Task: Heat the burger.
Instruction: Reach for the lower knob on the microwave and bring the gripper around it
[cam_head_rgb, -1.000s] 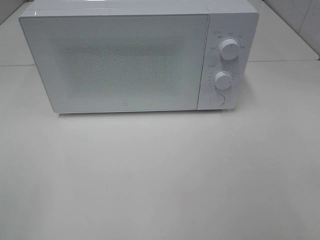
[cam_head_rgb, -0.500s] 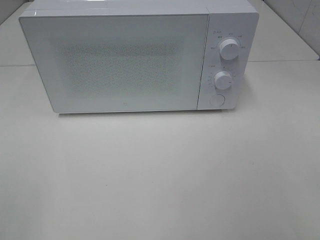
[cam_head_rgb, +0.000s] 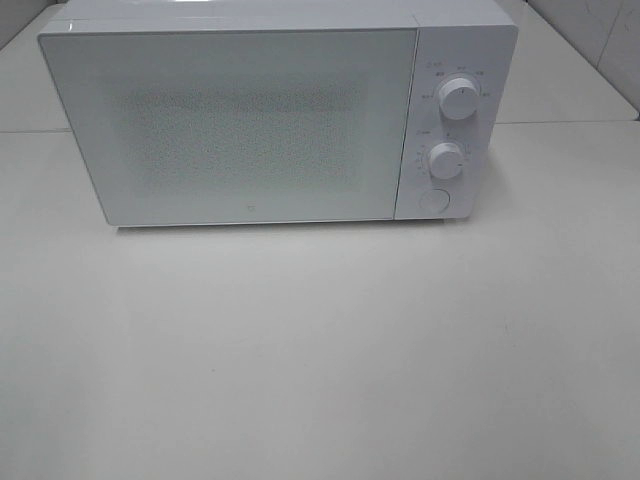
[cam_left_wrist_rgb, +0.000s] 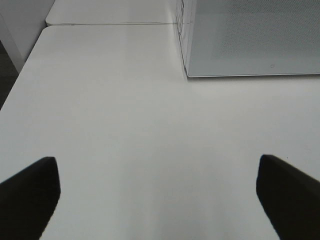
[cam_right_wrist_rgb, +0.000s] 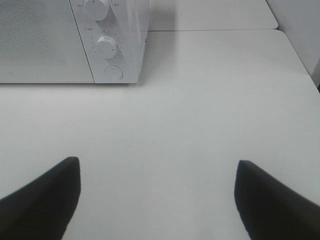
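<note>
A white microwave (cam_head_rgb: 260, 110) stands at the back of the white table (cam_head_rgb: 320, 350) with its door (cam_head_rgb: 235, 125) shut. Two dials (cam_head_rgb: 458, 98) and a round button (cam_head_rgb: 433, 200) sit on its right panel. The burger is not in view in any frame. My left gripper (cam_left_wrist_rgb: 157, 197) is open and empty over bare table, left of the microwave (cam_left_wrist_rgb: 250, 37). My right gripper (cam_right_wrist_rgb: 157, 197) is open and empty over bare table, in front of the microwave's control panel (cam_right_wrist_rgb: 105, 45). Neither gripper shows in the exterior high view.
A second white table (cam_head_rgb: 570, 70) adjoins behind and to the right of the microwave. The table's left edge (cam_left_wrist_rgb: 20, 75) shows in the left wrist view and its right edge (cam_right_wrist_rgb: 300, 60) in the right wrist view.
</note>
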